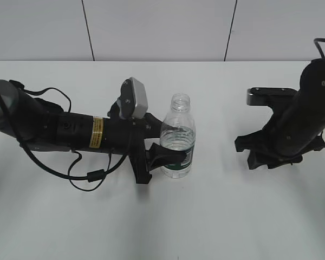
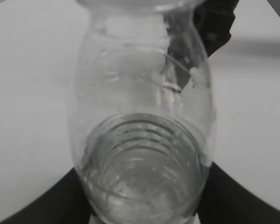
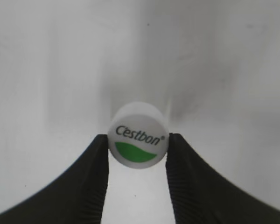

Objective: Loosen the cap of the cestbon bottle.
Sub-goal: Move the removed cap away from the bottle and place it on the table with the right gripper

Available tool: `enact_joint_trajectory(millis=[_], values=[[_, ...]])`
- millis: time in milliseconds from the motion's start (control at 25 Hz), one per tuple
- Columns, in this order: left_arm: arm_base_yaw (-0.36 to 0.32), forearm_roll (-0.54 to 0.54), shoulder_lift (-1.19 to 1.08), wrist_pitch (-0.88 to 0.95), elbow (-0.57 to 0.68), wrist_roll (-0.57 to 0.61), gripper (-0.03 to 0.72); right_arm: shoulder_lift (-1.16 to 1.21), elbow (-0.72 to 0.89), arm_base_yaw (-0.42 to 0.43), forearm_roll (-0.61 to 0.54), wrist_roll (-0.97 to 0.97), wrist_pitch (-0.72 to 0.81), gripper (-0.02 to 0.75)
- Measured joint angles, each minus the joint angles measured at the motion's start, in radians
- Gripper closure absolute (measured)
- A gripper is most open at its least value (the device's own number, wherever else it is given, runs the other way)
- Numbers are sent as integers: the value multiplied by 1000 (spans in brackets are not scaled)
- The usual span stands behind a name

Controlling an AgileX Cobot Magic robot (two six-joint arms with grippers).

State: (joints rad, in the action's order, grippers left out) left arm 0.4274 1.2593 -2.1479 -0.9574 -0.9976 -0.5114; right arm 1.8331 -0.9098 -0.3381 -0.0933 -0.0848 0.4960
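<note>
The cestbon bottle [image 1: 178, 138] stands upright on the white table, its mouth open with no cap on it. It fills the left wrist view [image 2: 142, 140]. My left gripper [image 1: 161, 158] is shut on the bottle's lower body at the green label. The cap [image 3: 138, 135], white with "Cestbon" and a green shape on top, sits between the fingertips of my right gripper [image 3: 137, 144], which is shut on it, close above the table. In the exterior view my right gripper [image 1: 271, 157] is low at the right, far from the bottle; the cap is hidden there.
The white table [image 1: 216, 216] spreads under both arms. A grey wall with dark seams runs along the back [image 1: 162, 27]. The left arm's cable [image 1: 89, 176] loops on the table beside the arm.
</note>
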Motion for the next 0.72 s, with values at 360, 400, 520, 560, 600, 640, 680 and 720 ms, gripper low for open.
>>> enact_joint_trajectory(millis=[360,400,520,560,600,640,680,720], values=[[0,2,0,1,0,0,307,9,0,0,3,4,-26,245],[0,3,0,0,0,0,307,9,0,0,3,4,-26,211],[-4,8,0,-4,0,0,307,9,0,0,4,4,-24,159],[-8,12,-1,-6,0,-1,307,9,0,0,4,4,-22,158],[-13,17,-1,-9,0,-5,291,9,0,0,4,4,-20,157],[-21,23,-1,-10,0,-13,269,9,0,0,4,4,-18,156],[-31,28,-1,-15,0,-23,239,9,0,0,4,4,-15,156],[-42,41,-1,-18,0,-29,214,9,0,0,4,4,-14,156]])
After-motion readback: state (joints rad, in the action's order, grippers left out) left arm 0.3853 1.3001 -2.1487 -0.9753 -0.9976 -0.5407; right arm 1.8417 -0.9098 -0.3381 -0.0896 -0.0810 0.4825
